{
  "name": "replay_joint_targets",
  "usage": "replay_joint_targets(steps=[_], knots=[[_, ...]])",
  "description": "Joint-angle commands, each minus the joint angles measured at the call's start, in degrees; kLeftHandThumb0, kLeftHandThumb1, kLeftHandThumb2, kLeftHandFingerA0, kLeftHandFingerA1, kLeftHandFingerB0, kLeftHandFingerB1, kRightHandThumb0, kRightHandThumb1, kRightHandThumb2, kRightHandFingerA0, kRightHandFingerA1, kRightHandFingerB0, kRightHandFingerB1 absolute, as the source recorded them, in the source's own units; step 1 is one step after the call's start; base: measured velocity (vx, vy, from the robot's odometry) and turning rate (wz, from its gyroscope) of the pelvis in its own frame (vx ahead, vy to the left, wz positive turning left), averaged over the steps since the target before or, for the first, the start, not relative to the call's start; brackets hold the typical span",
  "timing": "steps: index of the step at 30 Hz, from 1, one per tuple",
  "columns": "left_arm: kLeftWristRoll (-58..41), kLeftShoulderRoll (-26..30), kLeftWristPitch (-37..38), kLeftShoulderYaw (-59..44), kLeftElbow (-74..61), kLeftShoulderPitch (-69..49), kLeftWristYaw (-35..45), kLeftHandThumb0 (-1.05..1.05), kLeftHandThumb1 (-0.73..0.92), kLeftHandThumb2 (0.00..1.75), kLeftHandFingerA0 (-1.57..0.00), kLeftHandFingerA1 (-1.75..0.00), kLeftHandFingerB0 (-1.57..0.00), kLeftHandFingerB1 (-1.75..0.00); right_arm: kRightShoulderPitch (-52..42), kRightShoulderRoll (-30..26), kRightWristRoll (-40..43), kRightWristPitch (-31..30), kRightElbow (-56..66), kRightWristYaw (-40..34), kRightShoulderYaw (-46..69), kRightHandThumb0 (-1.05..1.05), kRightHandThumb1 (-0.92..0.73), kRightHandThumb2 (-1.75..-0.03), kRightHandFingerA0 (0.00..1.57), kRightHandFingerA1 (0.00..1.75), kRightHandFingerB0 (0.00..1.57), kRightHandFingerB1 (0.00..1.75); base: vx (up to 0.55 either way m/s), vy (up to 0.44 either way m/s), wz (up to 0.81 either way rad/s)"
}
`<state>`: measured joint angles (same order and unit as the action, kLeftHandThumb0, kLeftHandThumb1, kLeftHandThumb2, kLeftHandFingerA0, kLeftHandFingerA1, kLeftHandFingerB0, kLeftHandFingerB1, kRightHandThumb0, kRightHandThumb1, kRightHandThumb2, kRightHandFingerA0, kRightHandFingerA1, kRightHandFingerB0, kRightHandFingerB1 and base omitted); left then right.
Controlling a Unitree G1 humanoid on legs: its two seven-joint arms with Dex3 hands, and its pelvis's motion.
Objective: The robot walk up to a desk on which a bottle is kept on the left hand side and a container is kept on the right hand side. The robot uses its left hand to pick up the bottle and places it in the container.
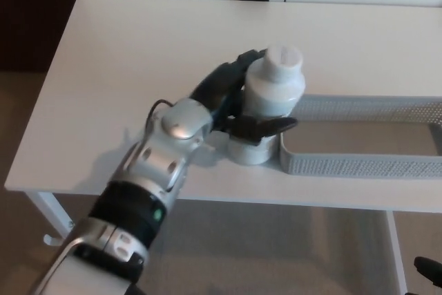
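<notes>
Left hand (231, 105) clamped round white bottle (271, 101) (cap up), just beside mesh container's (359, 165) left wall, over desk (117, 81).

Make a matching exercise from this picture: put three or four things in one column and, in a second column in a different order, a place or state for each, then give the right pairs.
Things:
1. bottle
2. left hand
3. container
4. desk

Places or states:
A. plastic mesh, nothing inside it, on the right
B. white, bears everything else
C. black, fingers closed around something
D. white with a cap, held next to the mesh wall

Pairs: 1-D, 2-C, 3-A, 4-B
</notes>
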<state>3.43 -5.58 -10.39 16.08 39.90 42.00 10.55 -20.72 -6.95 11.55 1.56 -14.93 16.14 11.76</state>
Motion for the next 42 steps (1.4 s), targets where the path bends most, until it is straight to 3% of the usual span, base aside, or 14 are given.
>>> replay_joint_targets(steps=[1, 3, 6, 14, 17, 18, 20, 21, 24, 35, 36, 37, 40, 42], knots=[[8.1, -3.2, -3.2, 1.2, 10.2, 8.4, -15.6, -0.09, 0.73, 0.78, -1.21, -0.88, -0.88, -0.62, 1.3, -0.3, 1.1, -2.3, 3.0, -0.5, 0.4, -0.57, -0.48, -0.55, 0.38, 0.45, 0.41, 0.38, 0.00, 0.000, 0.00], [8.4, -2.1, -1.7, 1.1, 10.8, 8.1, -16.0, -0.04, 0.59, 1.09, -1.06, -1.01, -0.85, -0.87, 1.6, -0.7, 1.5, -2.8, 3.2, -0.2, 0.6, -0.57, -0.48, -0.55, 0.39, 0.47, 0.42, 0.38, 0.00, 0.000, 0.00], [9.0, -0.3, 0.5, 0.8, 12.2, 8.4, -17.3, -0.09, 0.78, 0.74, -1.11, -1.18, -0.74, -0.91, 2.4, -1.3, 1.4, -3.1, 3.2, 0.1, 0.8, -0.58, -0.48, -0.56, 0.40, 0.46, 0.43, 0.37, 0.00, 0.000, 0.00], [7.8, 3.6, 4.6, -1.4, 11.5, 7.9, -16.0, -0.13, 0.75, 0.82, -1.13, -1.34, -0.84, -1.16, 3.4, -1.6, 1.1, -3.2, 3.0, 0.2, 0.9, -0.59, -0.47, -0.55, 0.43, 0.51, 0.46, 0.40, 0.00, 0.000, 0.00], [6.0, 6.3, 5.0, -4.5, 7.2, 7.5, -15.0, -0.14, 0.82, 0.69, -0.93, -1.19, -0.77, -0.96, 3.6, -1.8, 1.1, -3.0, 2.6, 0.5, 1.0, -0.59, -0.49, -0.56, 0.40, 0.51, 0.44, 0.39, 0.00, 0.000, 0.00], [6.2, 6.7, 4.7, -4.9, 6.3, 7.6, -15.4, -0.14, 0.83, 0.64, -0.71, -0.58, -0.74, -0.92, 3.8, -1.9, 1.0, -3.0, 2.5, 0.4, 1.0, -0.60, -0.49, -0.56, 0.40, 0.50, 0.44, 0.39, 0.00, 0.000, 0.00], [6.5, 7.1, 4.1, -5.4, 5.3, 7.8, -15.7, -0.14, 0.83, 0.64, -0.71, -0.58, -0.74, -0.92, 3.9, -2.0, 0.9, -3.0, 2.4, 0.4, 1.0, -0.60, -0.49, -0.56, 0.40, 0.50, 0.44, 0.39, 0.00, 0.000, 0.00], [5.5, 8.2, 3.5, -7.7, 2.0, 8.6, -16.5, -0.16, 0.82, 0.67, -0.98, -1.43, -0.75, -0.85, 4.3, -2.3, 0.3, -2.8, 1.9, 0.3, 0.8, -0.63, -0.49, -0.56, 0.39, 0.51, 0.45, 0.39, 0.00, 0.000, 0.00], [0.8, 7.4, 4.2, -12.7, -2.8, 9.5, -15.4, -0.14, 0.79, 0.70, -1.05, -1.39, -0.81, -1.09, 4.5, -2.8, -0.7, -2.7, 1.6, 0.0, 0.3, -0.64, -0.50, -0.56, 0.39, 0.49, 0.44, 0.38, 0.00, 0.000, 0.00], [-2.4, -5.3, -2.6, -10.3, -18.8, 8.1, -11.3, -0.14, 0.70, 0.82, -1.09, -1.30, -0.88, -1.03, 3.9, -2.6, -1.2, -2.0, 0.9, 0.2, -0.8, -0.63, -0.50, -0.56, 0.40, 0.47, 0.44, 0.39, 0.00, 0.000, 0.00], [-1.7, -6.0, -3.1, -9.5, -19.2, 8.0, -11.5, -0.15, 0.72, 0.81, -1.12, -1.25, -0.88, -1.01, 4.0, -2.5, -1.1, -2.0, 0.8, 0.2, -0.8, -0.70, -0.40, -0.84, 0.35, 0.56, 0.40, 0.51, 0.00, 0.000, 0.00], [-0.5, -6.8, -3.9, -8.2, -19.6, 7.9, -11.5, -0.16, 0.72, 0.81, -1.11, -1.27, -0.86, -1.03, 4.1, -2.4, -1.1, -1.8, 0.6, 0.1, -0.8, -0.65, -0.50, -0.56, 0.39, 0.50, 0.45, 0.40, 0.00, 0.000, 0.00], [1.0, -8.5, -4.4, -5.4, -19.0, 8.0, -11.1, -0.16, 0.70, 0.83, -1.10, -1.26, -0.84, -1.03, 4.2, -2.3, -1.0, -1.4, 0.0, 0.4, -0.9, -0.64, -0.50, -0.56, 0.39, 0.47, 0.43, 0.38, 0.00, 0.000, 0.00], [1.8, -10.5, -3.0, -3.1, -17.1, 7.7, -11.2, -0.16, 0.67, 0.88, -1.07, -1.31, -0.86, -1.03, 4.0, -2.5, -1.5, -1.0, 0.1, 0.1, -1.1, -0.70, -0.41, -0.85, 0.34, 0.55, 0.41, 0.51, 0.00, 0.000, 0.00]])
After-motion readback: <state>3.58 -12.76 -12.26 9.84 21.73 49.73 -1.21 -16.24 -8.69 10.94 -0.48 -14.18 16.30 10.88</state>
